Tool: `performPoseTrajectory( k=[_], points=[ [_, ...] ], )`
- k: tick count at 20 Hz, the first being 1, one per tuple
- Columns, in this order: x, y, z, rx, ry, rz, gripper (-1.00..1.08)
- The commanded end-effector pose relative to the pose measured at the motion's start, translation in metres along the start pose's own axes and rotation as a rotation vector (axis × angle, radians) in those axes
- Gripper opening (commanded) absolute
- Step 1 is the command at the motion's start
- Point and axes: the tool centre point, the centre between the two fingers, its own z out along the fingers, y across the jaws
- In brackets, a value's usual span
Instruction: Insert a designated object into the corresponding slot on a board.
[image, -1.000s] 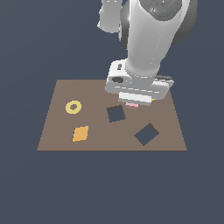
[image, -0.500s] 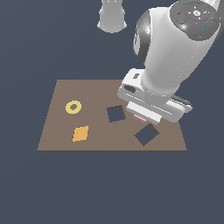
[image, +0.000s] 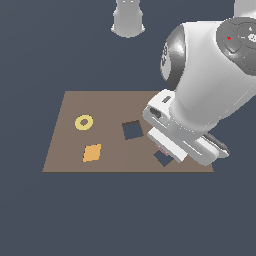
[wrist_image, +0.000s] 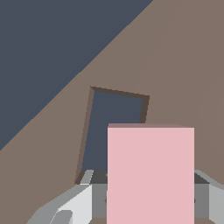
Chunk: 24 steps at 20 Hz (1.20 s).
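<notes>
One step remains on the board (image: 70, 150): the arm hangs over the slot (wrist_image: 111, 131), only partly visible beneath it, while the gripper (wrist_image: 144, 199), jaws clenched on the pink block (wrist_image: 151, 175), holds it just above, not yet inserted.

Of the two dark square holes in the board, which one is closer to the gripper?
The diamond-turned hole, partly hidden beneath the gripper that holds the pink block. The other dark hole lies fully uncovered, nearer the yellow ring.

Plain dark slate-blue ground (image: 40, 210); even light
</notes>
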Motion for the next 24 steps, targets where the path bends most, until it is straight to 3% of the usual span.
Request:
performPoseTrajectory(
  k=[1, 10, 23, 24],
  points=[
    [0.007, -0.007, -0.001, 0.0, 0.0, 0.05, -1.0],
    [0.022, -0.019, -0.001, 0.0, 0.0, 0.147, -1.0],
    [0.024, -0.02, 0.009, 0.0, -0.001, 0.159, -1.0],
    [0.024, -0.02, 0.009, 0.0, -0.001, 0.159, 1.0]
  ],
)
